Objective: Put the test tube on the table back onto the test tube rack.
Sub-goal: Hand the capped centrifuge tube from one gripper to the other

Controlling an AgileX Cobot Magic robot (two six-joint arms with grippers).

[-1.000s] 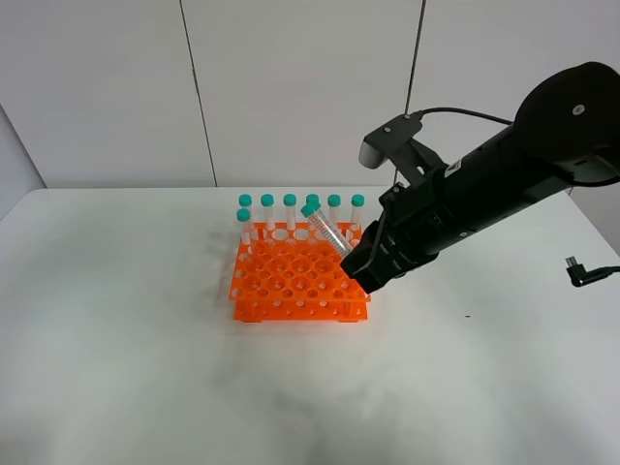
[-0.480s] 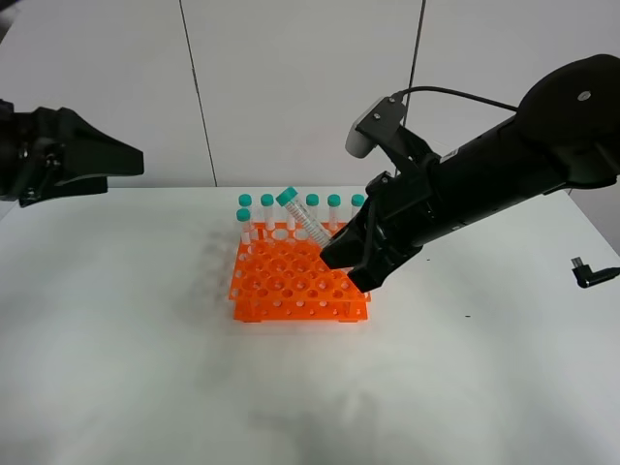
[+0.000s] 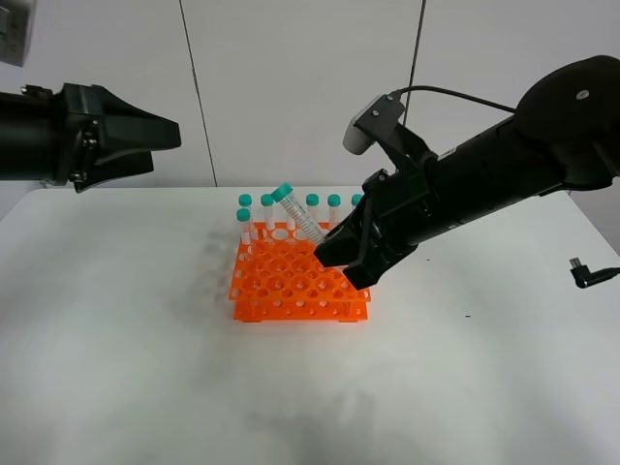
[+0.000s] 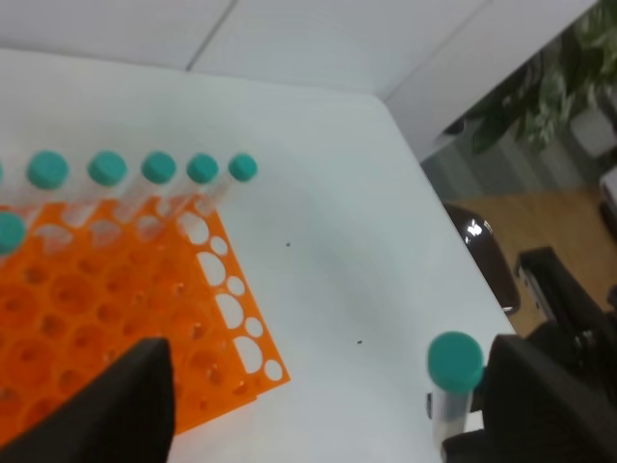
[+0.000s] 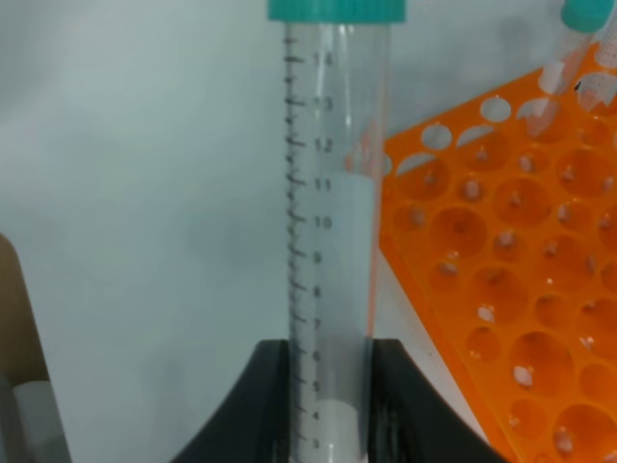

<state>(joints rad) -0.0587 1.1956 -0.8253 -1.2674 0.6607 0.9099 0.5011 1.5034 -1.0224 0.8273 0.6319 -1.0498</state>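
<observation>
Exterior high: orange test tube rack [image 3: 291, 286] holds teal-capped tubes [image 3: 267, 201].

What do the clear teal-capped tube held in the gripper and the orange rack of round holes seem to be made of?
Held clear tube: probably transparent plastic, smooth; the background shows through it behind printed graduations. Orange holed rack: likely moulded plastic, faintly glossy, one even bright colour.

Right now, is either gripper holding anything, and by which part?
The right gripper holds a test tube by the lower part of its clear body, cap end free. The left gripper is open, holding nothing.
</observation>
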